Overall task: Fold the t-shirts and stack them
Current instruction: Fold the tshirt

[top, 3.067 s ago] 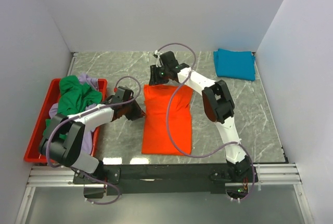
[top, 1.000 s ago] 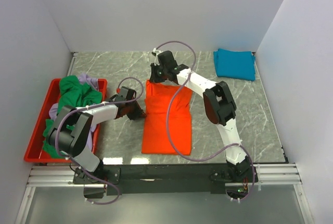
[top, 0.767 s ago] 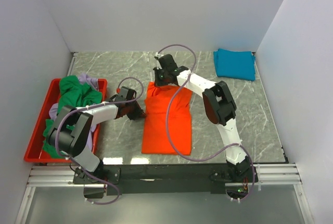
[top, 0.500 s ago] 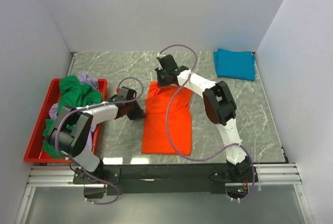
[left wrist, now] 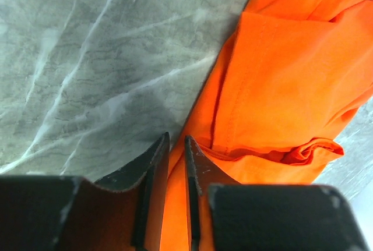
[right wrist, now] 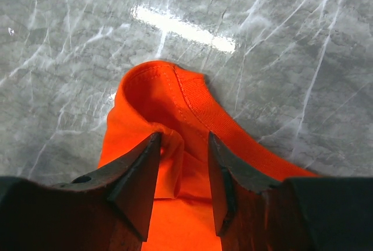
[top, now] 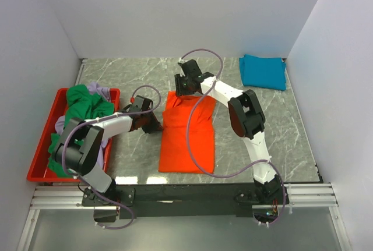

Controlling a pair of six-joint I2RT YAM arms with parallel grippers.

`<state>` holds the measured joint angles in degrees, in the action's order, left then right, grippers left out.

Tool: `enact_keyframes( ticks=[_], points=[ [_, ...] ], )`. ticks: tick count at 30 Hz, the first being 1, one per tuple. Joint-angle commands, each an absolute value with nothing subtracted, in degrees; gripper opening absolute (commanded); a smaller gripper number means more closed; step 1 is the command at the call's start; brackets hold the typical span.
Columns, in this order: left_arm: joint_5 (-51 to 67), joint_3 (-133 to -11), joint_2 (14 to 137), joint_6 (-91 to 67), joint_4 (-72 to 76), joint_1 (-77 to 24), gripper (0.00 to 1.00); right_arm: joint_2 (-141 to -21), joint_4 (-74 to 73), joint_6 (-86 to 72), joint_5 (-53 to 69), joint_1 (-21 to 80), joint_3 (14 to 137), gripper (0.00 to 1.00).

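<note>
The orange t-shirt (top: 173, 146) lies as a long folded strip in the middle of the table. In the left wrist view my left gripper (left wrist: 176, 141) pinches the left hem of the orange t-shirt (left wrist: 285, 76), with cloth filling the narrow gap between its jaws. From above, the left gripper (top: 156, 125) sits at the strip's left side. My right gripper (top: 185, 87) is over the collar end. In the right wrist view the right gripper (right wrist: 183, 138) stands open, and the orange collar (right wrist: 175, 94) lies loose between its jaws. A folded teal t-shirt (top: 263, 71) rests at the back right.
A red tray (top: 39, 156) at the left holds a green t-shirt (top: 87, 108) and a lavender one (top: 102, 92) in a heap. White walls close in the left, back and right sides. The right arm's cable (top: 189, 137) drapes over the orange strip.
My right gripper has opened and let go of the collar, which has settled onto the table. The left gripper has held its place on the hem.
</note>
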<state>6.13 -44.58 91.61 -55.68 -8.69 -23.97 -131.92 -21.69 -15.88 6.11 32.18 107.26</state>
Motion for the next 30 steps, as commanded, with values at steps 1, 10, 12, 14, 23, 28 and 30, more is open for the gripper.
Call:
enact_keyframes(
  ticks=[1,10,12,14,23,28,30],
  points=[
    [4.83,-47.55,91.32,-53.96,-9.84,-23.91,0.23,-127.36,-19.95,-16.35,7.38,31.73,107.23,0.46],
    [4.57,-49.13,90.62,-53.26,-11.07,-23.82,0.23,-122.35,-14.77,-18.45,8.70,31.47,99.59,0.49],
    [4.22,-49.22,90.35,-53.09,-11.51,-23.82,0.23,-121.03,-12.58,-19.51,9.40,30.94,97.21,0.50],
    [3.78,-49.57,90.00,-52.82,-11.86,-23.82,0.23,-120.59,-12.65,-20.39,8.62,30.50,96.68,0.50],
    [3.08,-50.18,88.68,-52.73,-12.22,-23.82,0.23,-118.48,-17.66,-20.65,1.95,29.27,93.70,0.48],
    [3.16,-51.42,89.47,-52.82,-12.30,-23.91,0.23,-116.28,-18.72,-21.88,-1.04,29.18,90.71,0.47],
    [2.99,-51.76,89.56,-53.00,-12.13,-23.91,0.23,-115.67,-19.07,-22.15,-1.41,29.18,90.26,0.47]
  ],
)
